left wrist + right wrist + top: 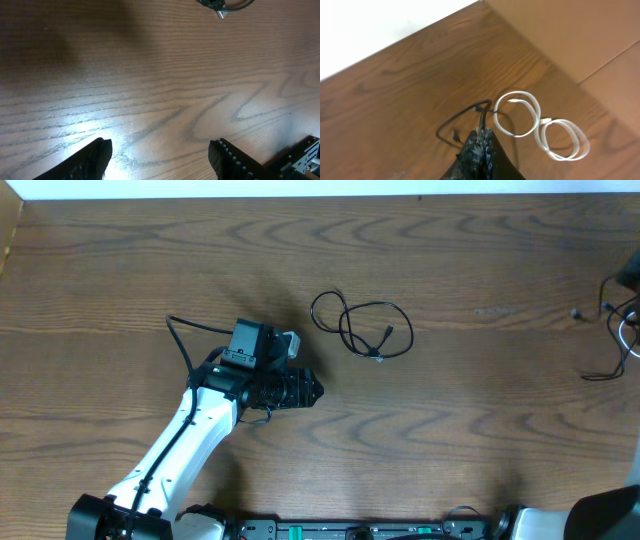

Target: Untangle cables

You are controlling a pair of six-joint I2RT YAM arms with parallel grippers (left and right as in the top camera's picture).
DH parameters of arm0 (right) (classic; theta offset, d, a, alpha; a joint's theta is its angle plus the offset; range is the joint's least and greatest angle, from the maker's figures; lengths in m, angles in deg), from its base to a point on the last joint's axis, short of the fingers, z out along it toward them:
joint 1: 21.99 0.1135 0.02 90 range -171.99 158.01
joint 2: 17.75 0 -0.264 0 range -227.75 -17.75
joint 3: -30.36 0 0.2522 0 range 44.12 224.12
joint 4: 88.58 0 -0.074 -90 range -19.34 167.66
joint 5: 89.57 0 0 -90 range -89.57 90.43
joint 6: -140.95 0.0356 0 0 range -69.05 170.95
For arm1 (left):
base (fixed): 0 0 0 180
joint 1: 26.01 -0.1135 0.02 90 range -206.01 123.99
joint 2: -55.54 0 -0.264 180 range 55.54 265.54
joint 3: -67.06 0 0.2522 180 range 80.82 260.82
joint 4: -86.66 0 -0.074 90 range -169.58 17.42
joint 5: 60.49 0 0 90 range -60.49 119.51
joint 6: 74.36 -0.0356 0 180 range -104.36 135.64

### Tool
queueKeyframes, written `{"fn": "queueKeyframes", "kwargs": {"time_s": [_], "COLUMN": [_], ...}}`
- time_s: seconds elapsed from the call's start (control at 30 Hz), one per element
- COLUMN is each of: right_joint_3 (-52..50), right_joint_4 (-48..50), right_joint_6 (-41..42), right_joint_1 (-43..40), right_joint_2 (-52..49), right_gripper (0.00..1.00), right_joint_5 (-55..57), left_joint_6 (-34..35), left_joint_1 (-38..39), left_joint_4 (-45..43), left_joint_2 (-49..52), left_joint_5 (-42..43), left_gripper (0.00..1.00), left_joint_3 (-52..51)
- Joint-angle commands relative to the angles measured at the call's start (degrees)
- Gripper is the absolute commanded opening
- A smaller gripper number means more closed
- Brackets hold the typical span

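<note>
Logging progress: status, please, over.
Left gripper open, empty. Right gripper shut on black cord beside white loops. Black coil free mid-table. No obstruction.

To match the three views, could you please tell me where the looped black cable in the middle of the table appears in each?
Overhead: the looped black cable lies mid-table, just above centre.
Left wrist: only its plug end and a bit of loop, at the top edge.
Right wrist: not in it; the right gripper pinches another black cord beside white loops.
Shared landmark: the wood-grain table.

Black cable (212,4) partly beyond top edge
</note>
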Motion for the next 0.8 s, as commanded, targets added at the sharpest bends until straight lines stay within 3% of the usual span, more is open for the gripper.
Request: {"fn": "queueKeyframes", "kwargs": {"time_s": [0.0,0.2,0.37,0.53,0.77], "right_joint_3": [0.3,0.3,0.3,0.3,0.3], "right_joint_4": [-0.1,-0.2,-1.1,-2.0,-1.7], "right_joint_6": [5.6,5.6,5.6,8.3,8.6], "right_joint_1": [-4.3,-11.6,-15.9,-16.5,-14.3], "right_joint_2": [-0.3,-0.3,-0.4,-0.7,-2.9], "right_gripper": [0.01,0.02,0.41,0.58,0.63], "right_joint_5": [-11.0,-11.2,-11.8,-16.3,-33.1], "left_joint_6": [-0.7,-0.7,-0.8,-0.8,-0.7], "left_joint_1": [0.2,0.2,0.2,0.2,0.2], "left_joint_4": [0.6,0.8,0.8,0.8,0.8], "left_joint_2": [0.2,0.2,0.2,0.2,0.2], "left_joint_5": [-0.3,-0.3,-0.4,-0.4,-0.4], "left_gripper": [0.66,0.66,0.66,0.66,0.66], "left_joint_3": [0.5,0.5,0.5,0.5,0.5]}}
